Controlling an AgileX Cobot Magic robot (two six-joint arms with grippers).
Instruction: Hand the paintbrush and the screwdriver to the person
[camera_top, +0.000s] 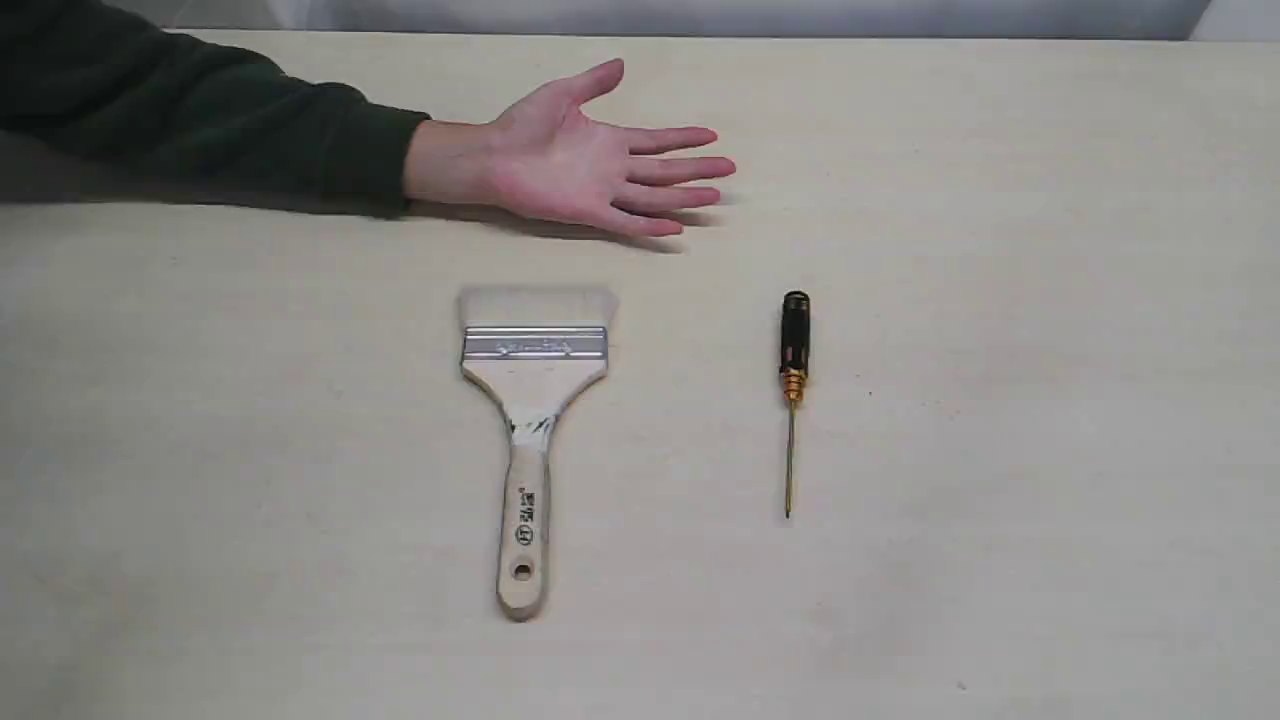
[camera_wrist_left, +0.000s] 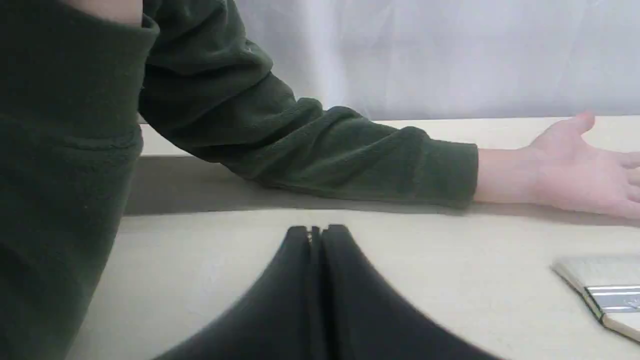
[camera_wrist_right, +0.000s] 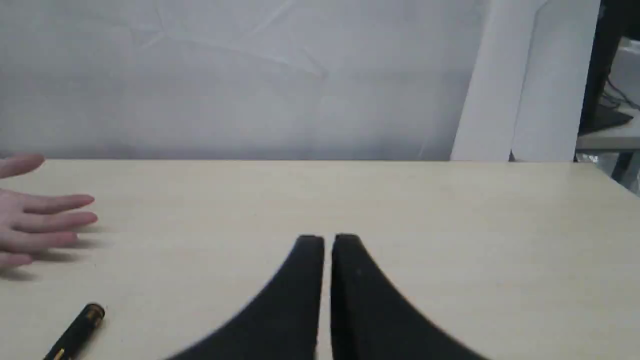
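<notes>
The paintbrush (camera_top: 530, 420) lies flat on the table, pale bristles toward the person, wooden handle toward the near edge; its bristle end (camera_wrist_left: 602, 287) shows in the left wrist view. To its right lies the screwdriver (camera_top: 794, 385), black handle toward the person, thin shaft pointing to the near edge; its handle (camera_wrist_right: 75, 332) appears in the right wrist view. The person's hand (camera_top: 590, 165) rests palm up beyond both tools, green sleeve (camera_top: 200, 120) at the left. My left gripper (camera_wrist_left: 316, 231) and right gripper (camera_wrist_right: 325, 240) are both shut on nothing, away from the tools, and neither shows in the exterior view.
The beige table (camera_top: 1050, 300) carries only the two tools and the person's arm. A white backdrop (camera_wrist_right: 250, 75) rises behind its far edge. In the left wrist view the green-sleeved arm (camera_wrist_left: 65, 175) lies across the far side of the table, clear of my left gripper.
</notes>
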